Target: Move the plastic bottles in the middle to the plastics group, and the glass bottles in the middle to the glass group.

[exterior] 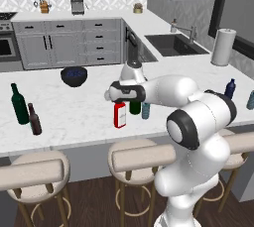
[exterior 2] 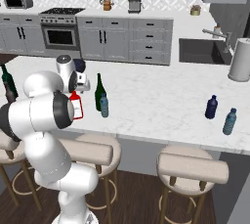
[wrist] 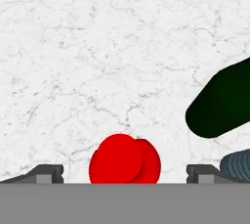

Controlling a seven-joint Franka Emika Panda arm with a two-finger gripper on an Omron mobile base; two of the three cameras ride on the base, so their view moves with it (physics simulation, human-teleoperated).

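Observation:
My gripper [wrist: 125,174] hangs open straight above the red bottle [wrist: 125,159], its fingertips [wrist: 49,173] wide apart on either side of the cap and clear of it. The red bottle [exterior: 119,114] stands upright mid-counter with its white label facing front. Just behind and right of it are the green wine bottle [exterior: 135,106] and the small pale blue bottle [exterior: 146,110]. The glass group, a teal-green wine bottle [exterior: 19,104] and a brown bottle [exterior: 34,119], stands at the far left. At the far right are the plastics group's navy bottle [exterior: 229,88] and pale teal bottle [exterior: 251,100].
A dark bowl [exterior: 74,76] sits behind the middle bottles. A paper towel roll [exterior: 222,47] and the sink [exterior: 173,45] lie at the back right. Round stools [exterior: 134,151] line the counter's front edge below.

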